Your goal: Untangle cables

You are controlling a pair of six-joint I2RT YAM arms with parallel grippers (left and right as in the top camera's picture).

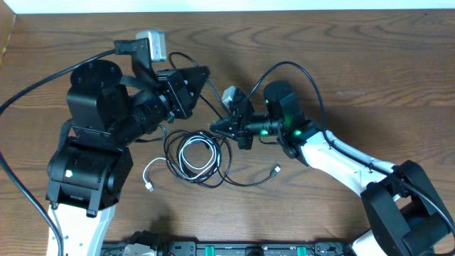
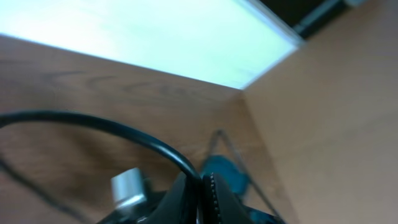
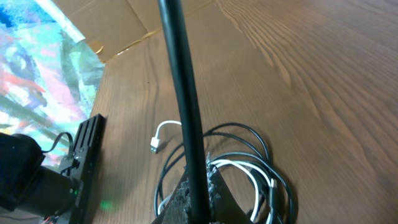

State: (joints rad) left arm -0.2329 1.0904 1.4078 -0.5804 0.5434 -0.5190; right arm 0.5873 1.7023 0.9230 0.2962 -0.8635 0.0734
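A loose coil of the cables lies mid-table: the black cable (image 1: 170, 153) wound round the white cable (image 1: 190, 151), whose white plug (image 1: 149, 186) trails off to the left. A black plug (image 1: 276, 171) lies to the right. My left gripper (image 1: 204, 71) is raised behind the coil. In the left wrist view the left gripper (image 2: 203, 190) is shut on the black cable (image 2: 124, 127), a silver plug (image 2: 127, 186) beside the jaws. My right gripper (image 1: 215, 127) hangs well above the coil's far edge. Its wrist view shows the right gripper (image 3: 198, 186) shut on the black cable (image 3: 180, 81), the white cable (image 3: 245, 168) beyond.
A thick black arm cable (image 1: 28, 92) loops over the table at far left. A black rail (image 1: 213, 249) runs along the front edge. The left arm's camera module (image 1: 153, 44) sticks out at the back. Cardboard (image 3: 124, 25) lies beyond the table in the right wrist view.
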